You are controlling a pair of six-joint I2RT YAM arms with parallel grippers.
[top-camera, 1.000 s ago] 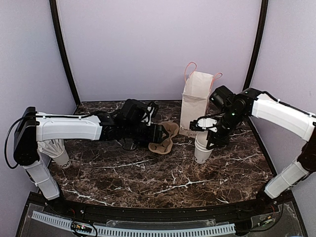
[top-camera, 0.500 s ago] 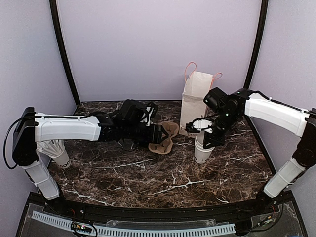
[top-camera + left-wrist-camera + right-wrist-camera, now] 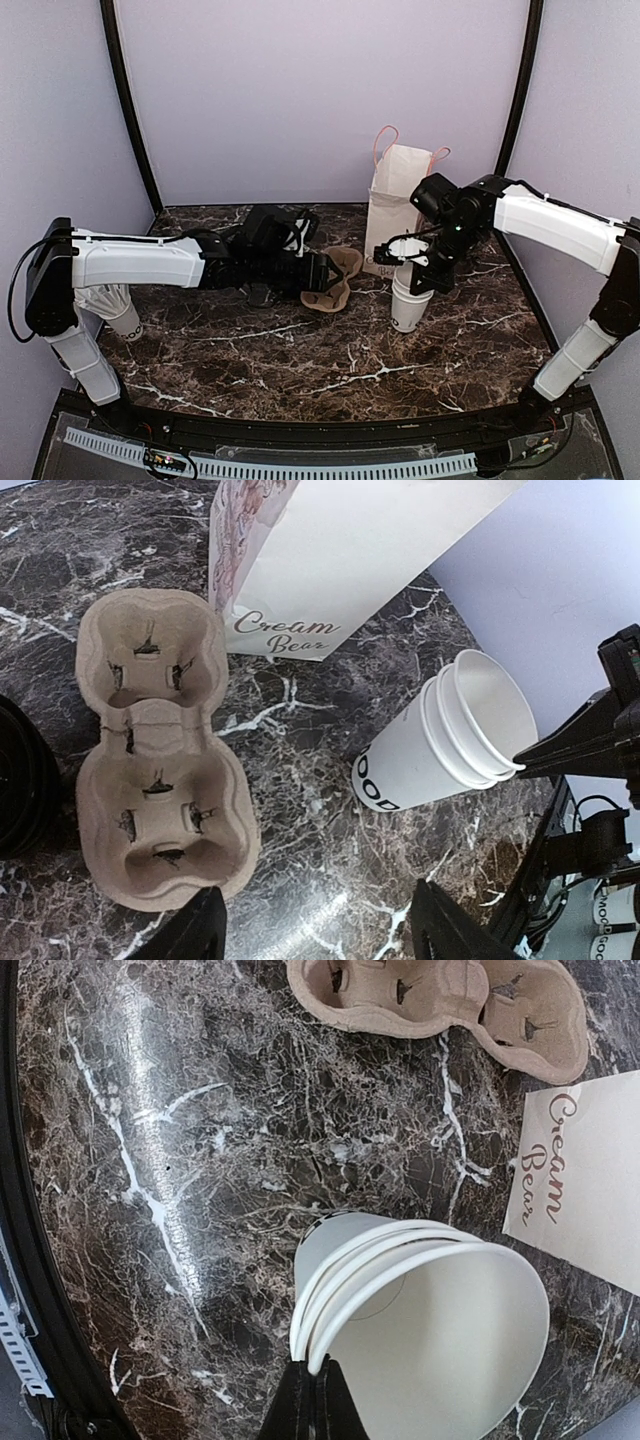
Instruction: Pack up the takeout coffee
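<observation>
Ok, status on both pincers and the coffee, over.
Left pincer open beside cup carrier. Right pincer shut on rim of nested white cups, no lid. Lidded coffee not in view. Paper bag upright behind.

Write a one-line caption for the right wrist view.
Right gripper pinching the rim of stacked white cups; carrier and bag beyond.

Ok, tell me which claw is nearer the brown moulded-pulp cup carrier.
Left. The left claw is open right beside the brown moulded-pulp cup carrier; the right claw is farther off, past its other side, pinching the rim of the stacked white paper cups.
</observation>
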